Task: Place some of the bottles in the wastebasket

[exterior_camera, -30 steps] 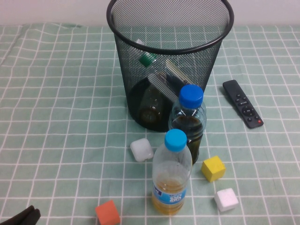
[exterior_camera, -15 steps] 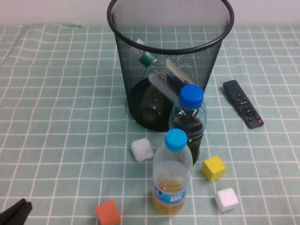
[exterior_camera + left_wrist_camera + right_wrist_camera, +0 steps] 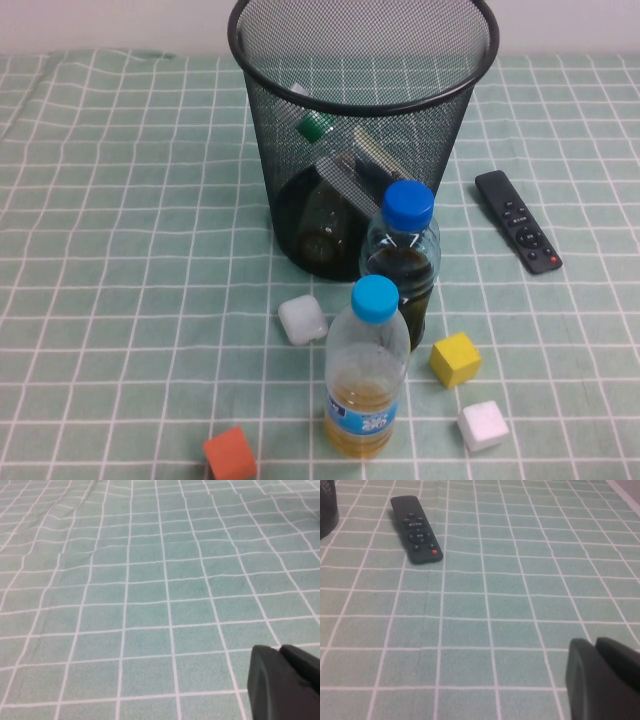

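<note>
The black wire-mesh wastebasket [image 3: 440,100] stands at the back middle of the table. Through its mesh I see a clear bottle with a green neck part [image 3: 316,127] leaning inside, and a brown-tinted bottle [image 3: 322,228] lying at the bottom. Neither gripper shows in the high view. My left gripper [image 3: 280,652] is shut and empty, high over bare checked cloth. My right gripper [image 3: 596,645] is shut and empty over the cloth, on the near side of the remote, well apart from it.
Two blue-capped bottles [image 3: 401,262] [image 3: 367,372] stand in front of the basket. A translucent cube [image 3: 302,320], a yellow cube [image 3: 455,359], a white cube [image 3: 482,426] and an orange cube [image 3: 231,454] lie around them. A black remote [image 3: 517,234] [image 3: 415,529] lies right of the basket.
My left gripper, seen at the high view's bottom left corner earlier, has drawn back out of that view. Nothing else has moved.
</note>
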You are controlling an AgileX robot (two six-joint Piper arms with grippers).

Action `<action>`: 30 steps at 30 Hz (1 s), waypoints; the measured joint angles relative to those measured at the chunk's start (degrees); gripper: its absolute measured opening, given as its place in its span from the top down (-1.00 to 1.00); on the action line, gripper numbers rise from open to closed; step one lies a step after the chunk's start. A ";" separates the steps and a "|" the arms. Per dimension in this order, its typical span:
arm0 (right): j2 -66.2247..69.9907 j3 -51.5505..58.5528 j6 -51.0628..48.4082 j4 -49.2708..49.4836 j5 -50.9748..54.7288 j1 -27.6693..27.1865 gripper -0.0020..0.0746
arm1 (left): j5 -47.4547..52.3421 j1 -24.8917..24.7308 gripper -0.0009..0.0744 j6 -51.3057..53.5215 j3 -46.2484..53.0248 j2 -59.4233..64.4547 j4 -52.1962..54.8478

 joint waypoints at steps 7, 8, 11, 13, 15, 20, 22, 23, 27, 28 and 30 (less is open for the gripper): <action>0.00 0.00 0.00 0.00 0.00 0.00 0.97 | 0.12 0.00 0.99 -0.40 0.00 0.00 2.07; 0.00 0.00 0.00 0.00 0.00 0.00 0.97 | 0.21 0.00 0.99 -0.40 0.00 0.00 2.07; 0.00 0.00 0.00 0.00 0.00 0.00 0.97 | 0.21 0.00 0.99 -0.40 0.00 0.00 2.07; 0.00 0.00 0.00 0.00 0.00 0.00 0.97 | 0.21 0.00 0.99 -0.40 0.00 0.00 2.07; 0.00 0.00 0.00 0.00 0.00 0.00 0.97 | 0.21 0.00 0.99 -0.44 0.00 0.00 2.07; 0.00 0.00 0.00 0.00 0.00 0.00 0.97 | 0.21 0.00 0.99 -0.57 0.00 0.00 2.07; 0.00 0.00 0.00 0.00 0.00 0.00 0.97 | 0.21 0.00 0.99 -0.57 0.00 0.00 2.07; 0.00 0.00 0.00 0.00 0.00 0.00 0.97 | 0.21 0.00 0.99 -0.57 0.00 0.00 2.07; 0.00 0.00 0.00 0.01 0.00 0.00 0.97 | 0.21 0.00 0.99 -0.57 0.00 0.00 2.07; 0.00 0.00 0.00 0.01 0.00 0.00 0.97 | 0.21 0.00 0.99 -0.57 0.00 0.00 2.07; 0.00 0.00 0.00 0.01 0.00 0.00 0.97 | 0.21 0.00 0.99 -0.66 0.00 0.00 2.07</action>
